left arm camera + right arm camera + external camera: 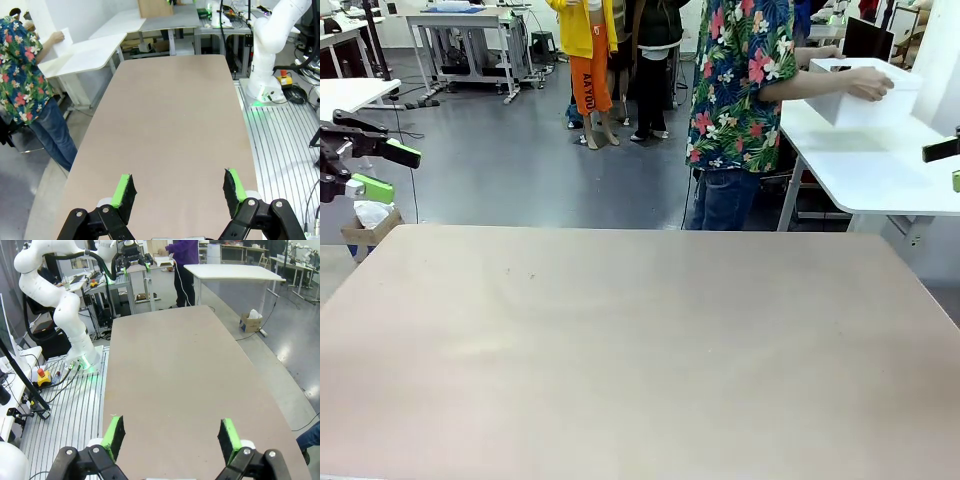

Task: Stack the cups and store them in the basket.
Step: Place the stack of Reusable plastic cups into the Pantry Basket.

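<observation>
Currently the table (640, 340) is bare tan board. At its far side a person in a floral shirt (740, 80) is turned to a white side table (870, 165), both hands on the basket (865, 95), which sits there, well apart from both arms. No cups are on the work surface; whether any lie inside the basket cannot be told.

Left gripper (179, 192) hangs over its end of the table, jaws spread wide, nothing between the pads. Right gripper (172, 436) likewise: wide, empty.

Risk, as a judgement: if the person carries the basket across, an arm starting to move early could meet the hands or the basket.
</observation>
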`<state>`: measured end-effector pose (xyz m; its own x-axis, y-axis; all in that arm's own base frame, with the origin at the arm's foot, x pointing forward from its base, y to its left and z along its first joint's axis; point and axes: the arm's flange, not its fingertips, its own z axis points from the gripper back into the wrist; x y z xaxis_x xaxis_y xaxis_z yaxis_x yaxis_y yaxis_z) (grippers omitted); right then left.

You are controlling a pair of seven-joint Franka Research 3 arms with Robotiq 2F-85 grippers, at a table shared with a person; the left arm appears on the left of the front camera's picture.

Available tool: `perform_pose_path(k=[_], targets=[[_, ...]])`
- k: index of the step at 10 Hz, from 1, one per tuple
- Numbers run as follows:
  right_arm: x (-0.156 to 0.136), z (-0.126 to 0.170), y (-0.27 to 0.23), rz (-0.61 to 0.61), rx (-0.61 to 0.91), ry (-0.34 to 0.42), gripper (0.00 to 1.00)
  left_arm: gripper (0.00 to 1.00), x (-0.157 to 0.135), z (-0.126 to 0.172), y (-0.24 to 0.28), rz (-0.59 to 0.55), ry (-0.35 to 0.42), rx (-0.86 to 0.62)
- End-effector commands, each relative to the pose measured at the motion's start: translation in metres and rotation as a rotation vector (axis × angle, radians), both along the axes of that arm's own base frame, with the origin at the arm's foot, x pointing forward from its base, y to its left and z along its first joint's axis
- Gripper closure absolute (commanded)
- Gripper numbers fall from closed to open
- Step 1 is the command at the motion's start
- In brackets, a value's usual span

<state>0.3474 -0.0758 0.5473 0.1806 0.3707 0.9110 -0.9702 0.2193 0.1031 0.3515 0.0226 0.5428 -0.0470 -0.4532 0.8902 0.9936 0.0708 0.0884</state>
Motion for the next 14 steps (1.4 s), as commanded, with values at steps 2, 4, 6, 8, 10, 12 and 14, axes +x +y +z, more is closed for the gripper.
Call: perform_pose_path(k=[2, 4, 6, 8, 10, 12, 14], targets=[[-0.0008, 0.0039, 0.0012, -0.003, 0.019, -0.005, 0.00, 0.08, -0.0004, 0.0041, -0.0018, 0.002, 0.006, -0.021], [-0.0008, 0.0039, 0.0012, -0.003, 0.019, -0.005, 0.00, 0.08, -0.0004, 0.0041, -0.0018, 0.002, 0.006, -0.021], [-0.0008, 0.0039, 0.0012, -0.003, 0.019, -0.005, 0.00, 0.08, -0.0004, 0.0041, -0.0018, 0.002, 0.006, -0.021], [-0.0008, 0.0039, 0.0012, -0.003, 0.019, -0.005, 0.00, 0.08, -0.0004, 0.0041, -0.0018, 0.002, 0.006, -0.021], [-0.0008, 0.0039, 0.0012, -0.003, 0.019, -0.005, 0.00, 0.08, -0.0004, 0.0041, -0.0018, 0.002, 0.006, -0.021], [-0.0008, 0.0039, 0.0012, -0.003, 0.019, -0.005, 0.00, 0.08, -0.0004, 0.0041, -0.0018, 0.002, 0.006, -0.021], [-0.0008, 0.0039, 0.0012, -0.003, 0.019, -0.005, 0.00, 0.08, -0.0004, 0.0041, -0.0018, 0.002, 0.006, -0.021]])
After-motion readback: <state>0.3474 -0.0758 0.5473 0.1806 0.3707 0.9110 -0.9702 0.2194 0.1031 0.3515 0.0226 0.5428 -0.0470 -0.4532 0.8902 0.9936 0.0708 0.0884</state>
